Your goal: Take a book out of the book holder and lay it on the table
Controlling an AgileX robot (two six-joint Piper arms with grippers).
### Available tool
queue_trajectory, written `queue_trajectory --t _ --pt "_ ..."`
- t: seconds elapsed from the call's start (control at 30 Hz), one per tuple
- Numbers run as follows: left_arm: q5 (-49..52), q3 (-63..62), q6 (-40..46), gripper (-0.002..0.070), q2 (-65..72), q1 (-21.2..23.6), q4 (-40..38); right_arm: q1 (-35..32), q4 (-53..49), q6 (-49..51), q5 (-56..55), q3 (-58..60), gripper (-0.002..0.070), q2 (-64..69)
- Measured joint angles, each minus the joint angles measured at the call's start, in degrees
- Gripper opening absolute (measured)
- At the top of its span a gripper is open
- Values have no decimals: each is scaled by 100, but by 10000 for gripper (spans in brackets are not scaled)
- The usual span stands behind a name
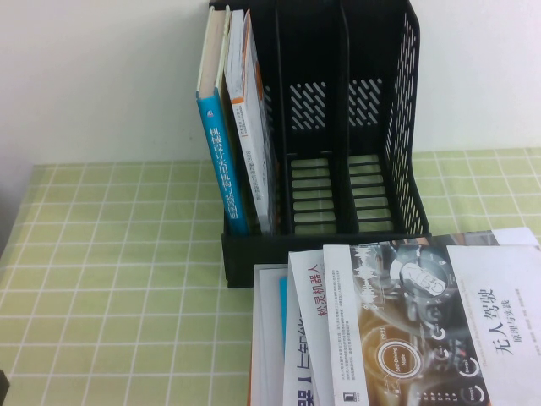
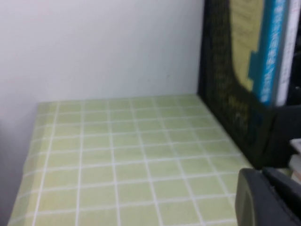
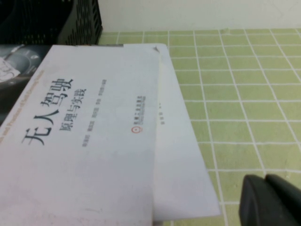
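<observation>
The book (image 1: pixel 439 330) with dark tech artwork and a white title panel lies flat on the table (image 1: pixel 110 254), on top of a stack in front of the black book holder (image 1: pixel 406 127). In the right wrist view the book (image 3: pixel 84 141) lies beside my right gripper (image 3: pixel 269 200), which is shut, empty and well above the cloth (image 3: pixel 244 94) off the book's corner. My left gripper (image 2: pixel 270 197) is shut and empty, well above the cloth (image 2: pixel 117 155) near the holder's perforated side (image 2: pixel 225 94). Neither gripper shows in the high view.
A blue-spined book (image 1: pixel 221 161) and a white-spined book (image 1: pixel 254 144) stand in the holder's left compartment; the other two compartments hold nothing. Under the book lie other books, one with a red title (image 1: pixel 303 338). A white wall stands behind.
</observation>
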Motion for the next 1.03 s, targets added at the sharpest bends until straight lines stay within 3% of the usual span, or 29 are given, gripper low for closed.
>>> queue_trajectory --t 0.13,0.33,1.03 --pt "-38 467 -599 -3 -133 0 575 0 0 0 0 0 -1 0" --pt "266 558 -699 -3 -138 0 898 0 11 12 0 0 -1 0" --pt "407 558 -699 -3 -138 0 987 0 32 69 0 0 -1 0"
